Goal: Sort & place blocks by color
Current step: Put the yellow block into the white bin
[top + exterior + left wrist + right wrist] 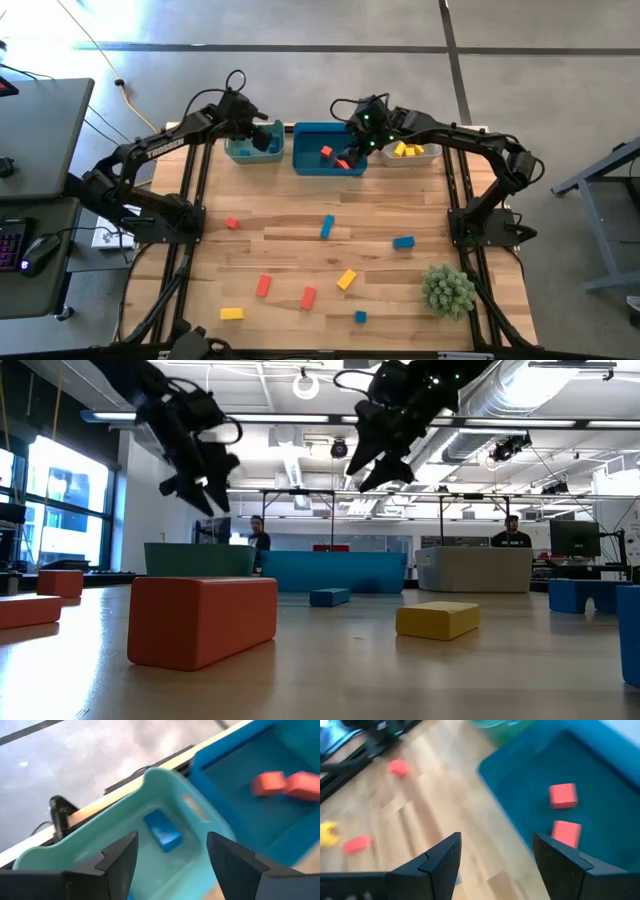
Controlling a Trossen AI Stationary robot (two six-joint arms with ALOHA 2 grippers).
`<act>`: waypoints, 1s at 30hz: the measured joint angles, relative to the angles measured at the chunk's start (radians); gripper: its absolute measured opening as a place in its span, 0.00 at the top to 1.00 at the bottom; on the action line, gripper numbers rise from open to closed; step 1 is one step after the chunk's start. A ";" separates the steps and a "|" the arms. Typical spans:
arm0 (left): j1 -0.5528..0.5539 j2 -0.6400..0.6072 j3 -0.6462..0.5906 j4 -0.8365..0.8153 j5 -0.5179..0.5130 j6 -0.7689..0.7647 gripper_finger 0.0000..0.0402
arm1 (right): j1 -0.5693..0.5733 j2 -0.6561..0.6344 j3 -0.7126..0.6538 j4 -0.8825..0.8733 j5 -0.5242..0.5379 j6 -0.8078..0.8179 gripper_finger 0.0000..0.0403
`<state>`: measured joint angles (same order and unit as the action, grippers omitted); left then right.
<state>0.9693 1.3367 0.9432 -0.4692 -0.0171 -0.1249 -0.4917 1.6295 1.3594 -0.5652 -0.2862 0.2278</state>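
Pale wooden plank counter (pixel 300 255) on a dark frame, standing on a grey concrete floor (pixel 300 25) crossed by dark seams. Along the far edge, three bins in a row: teal bin (pixel 240 152), blue bin (pixel 318 163), grey-white bin (pixel 425 157). Left gripper (pixel 262 136) above the teal bin, fingers (pixel 120 857) spread and empty, two blue blocks (pixel 163 833) lying in the bin beneath. Right gripper (pixel 362 140) over the blue bin's right end, fingers (pixel 442 862) apart and holding nothing, two red blocks (pixel 563 796) inside that bin. Yellow blocks (pixel 405 149) in the grey-white bin. Scattered on the open counter: loose blocks (pixel 327 227) in red, yellow and blue, well apart from one another, mostly toward the near half. Spiky green plant (pixel 447 290) at the near right corner. Dark desk (pixel 40 130) with keyboard and mouse at the left, yellow cable (pixel 100 45) across the floor. Beyond the counter in the low view, an open workshop with white ceiling ducts (pixel 540 390), tall windows (pixel 50 490) on the left, and two people (pixel 258 532) standing far back.
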 joint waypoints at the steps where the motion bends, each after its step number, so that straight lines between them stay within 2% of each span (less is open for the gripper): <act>1: -0.010 -0.016 0.003 -0.013 0.007 -0.018 0.44 | 0.009 0.000 0.000 0.000 -0.021 -0.015 0.43; 5: -0.061 -0.093 0.004 -0.059 0.038 -0.124 0.43 | 0.056 0.000 0.000 0.000 -0.080 -0.082 0.43; 11: -0.197 -0.187 0.004 -0.140 0.037 -0.279 0.43 | 0.152 0.000 0.000 -0.001 -0.087 -0.200 0.43; 21: -0.482 -0.225 0.003 -0.195 0.027 -0.519 0.43 | 0.336 0.000 0.000 -0.120 -0.089 -0.384 0.43; 30: -0.759 -0.225 0.003 -0.194 -0.125 -0.763 0.43 | 0.509 0.011 0.000 -0.177 -0.057 -0.553 0.43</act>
<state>0.2098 1.1114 0.9466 -0.6633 -0.1422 -0.8882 0.0176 1.6401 1.3594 -0.7422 -0.3430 -0.3248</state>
